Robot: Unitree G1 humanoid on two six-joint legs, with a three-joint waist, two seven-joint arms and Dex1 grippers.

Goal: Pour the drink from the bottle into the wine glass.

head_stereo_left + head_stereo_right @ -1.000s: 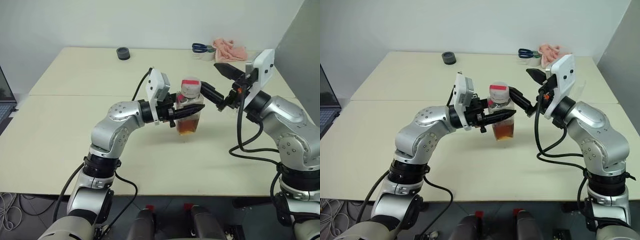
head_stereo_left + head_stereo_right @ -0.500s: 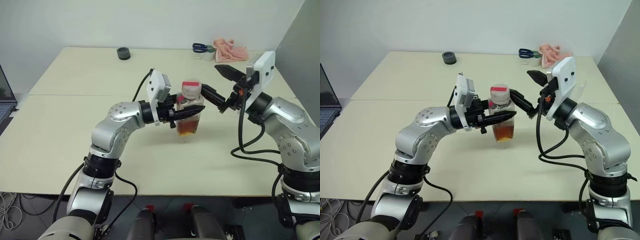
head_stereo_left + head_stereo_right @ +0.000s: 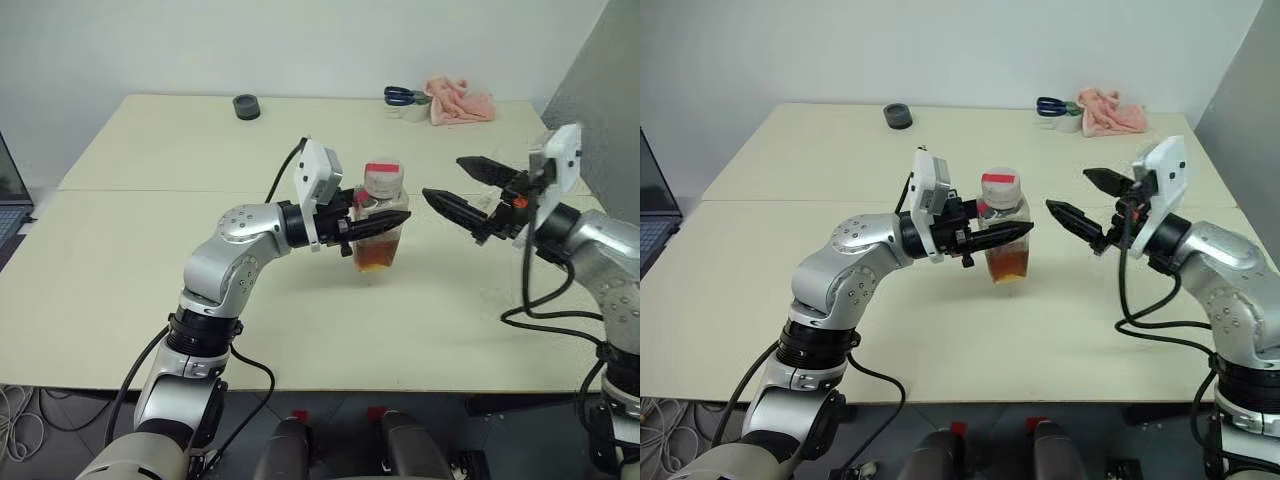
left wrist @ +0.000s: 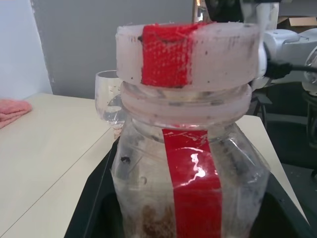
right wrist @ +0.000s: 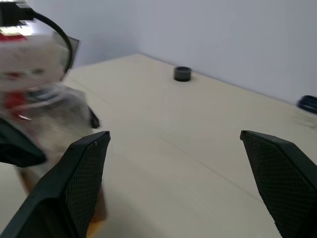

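Observation:
The bottle (image 3: pixel 380 215) is held upright above the table's middle, its white cap (image 3: pixel 382 177) with the red top still on. The amber drink (image 3: pixel 375 256) fills its lower part. My left gripper (image 3: pixel 395 220) reaches in from the left and is shut on the bottle's body. In the left wrist view the black jaws hug both sides of the bottle (image 4: pixel 190 163), and the wine glass (image 4: pixel 109 94) shows behind it on the table. My right gripper (image 3: pixel 457 187) hovers to the right of the bottle, apart from it, open with nothing between its fingers (image 5: pixel 79 178).
A dark tape roll (image 3: pixel 246 106) sits at the table's far side. Blue scissors (image 3: pixel 400 96) and a pink cloth (image 3: pixel 460 100) lie at the far right corner. A laptop (image 3: pixel 8 195) stands off the left edge. A grey panel (image 3: pixel 600 80) rises on the right.
My right gripper has drawn away from the bottle's cap, to the right and slightly down, staying open. The left gripper and the bottle have kept still.

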